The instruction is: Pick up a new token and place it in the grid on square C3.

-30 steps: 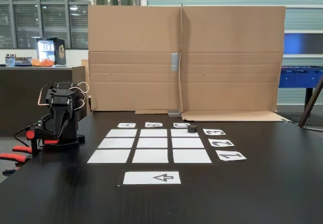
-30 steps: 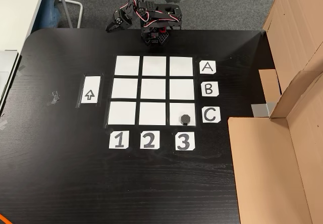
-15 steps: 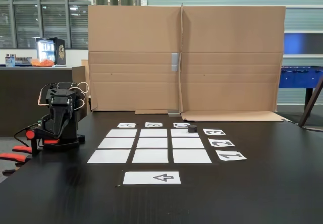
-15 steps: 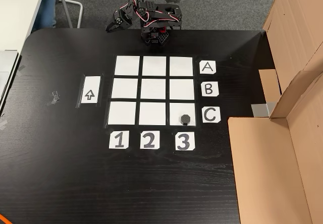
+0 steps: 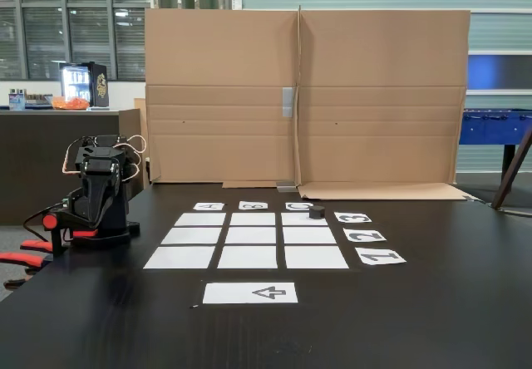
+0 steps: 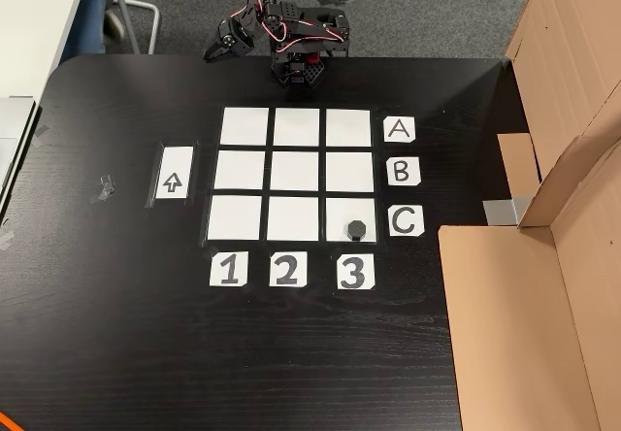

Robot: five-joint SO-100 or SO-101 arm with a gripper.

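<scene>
This looks like a shared office or workshop hall; a wall of tall windows with blinds [image 5: 66,20] runs along the far left; a dark counter [image 5: 58,136] there carries a small drinks machine [image 5: 83,85]; a blue table-football game [image 5: 496,126] stands at the far right; grey carpet [image 6: 194,4] covers the floor; a cardboard screen [image 5: 307,95] backs the black table [image 5: 416,319].

Table [image 6: 116,334]: black top with a rounded corner.
Arrow sheet [image 6: 174,179]: a single white strip — taped flat, well apart from the cardboard.
Cardboard [image 5: 303,95]: large brown panels standing along one table edge, a grey tape patch [image 5: 288,101] on the seam.
Background: a foosball table [image 5: 495,125] — blue — beside the cardboard.
</scene>
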